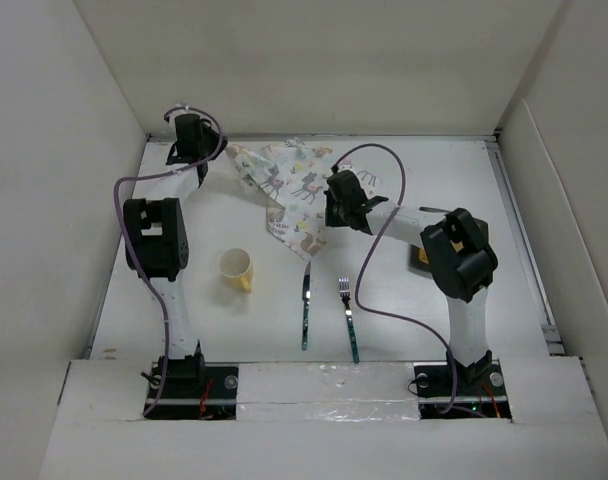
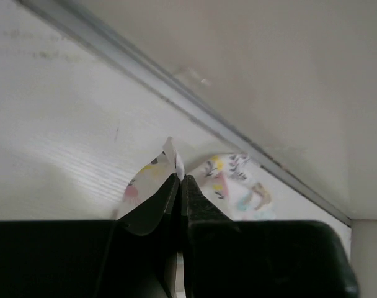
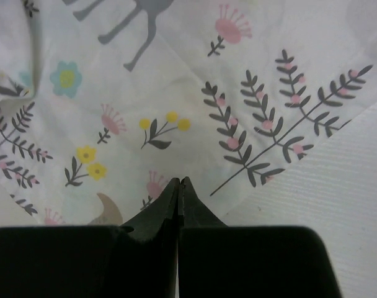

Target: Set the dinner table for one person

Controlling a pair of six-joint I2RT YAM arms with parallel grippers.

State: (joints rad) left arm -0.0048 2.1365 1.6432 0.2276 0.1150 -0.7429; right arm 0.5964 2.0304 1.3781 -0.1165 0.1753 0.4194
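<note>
The tabletop point(image 1: 464, 170) lies bare at its far right. A bunched cloth point(image 1: 294, 190) fills the far middle, and the left pincer point(image 2: 179, 179) sits close against the back wall point(image 1: 324, 60). Nearer, a cup point(image 1: 236, 268), knife point(image 1: 306, 305) and fork point(image 1: 348, 318) form a row: a wide gap after the cup, a narrow one between knife and fork.

A crumpled cloth placemat point(image 1: 289, 190), printed with deer, sprigs and flowers, lies at the far side. Nearer stands an upright cream mug point(image 1: 236, 268) with a yellow handle. To its right a knife point(image 1: 306, 310) and fork point(image 1: 348, 318) lie side by side, teal handles nearest.
</note>
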